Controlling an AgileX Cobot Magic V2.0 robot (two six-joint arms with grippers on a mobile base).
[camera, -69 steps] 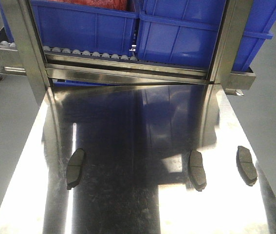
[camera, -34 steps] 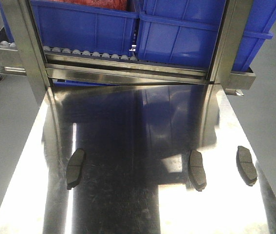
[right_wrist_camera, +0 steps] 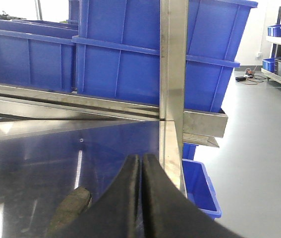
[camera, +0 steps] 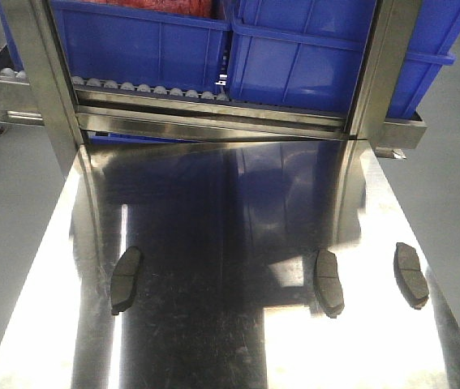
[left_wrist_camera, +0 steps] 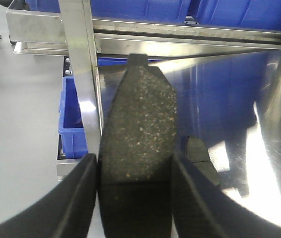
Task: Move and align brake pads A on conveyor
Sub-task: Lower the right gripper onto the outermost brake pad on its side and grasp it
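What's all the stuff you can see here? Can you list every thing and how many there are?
brake pads: three, dark grey, lying apart on the steel table; one left, one middle, one right
held brake pad: one, dark grey and speckled, between the left gripper's fingers
steel table: one, shiny silver, in the foreground
blue bins: at least two, blue, on the rack behind the table
steel posts: two, silver, at the table's far corners
rollers: one row, grey, under the left bin
floor: grey, beside the table
left gripper: one, black, shut on the held brake pad
right gripper: one, black, shut, empty
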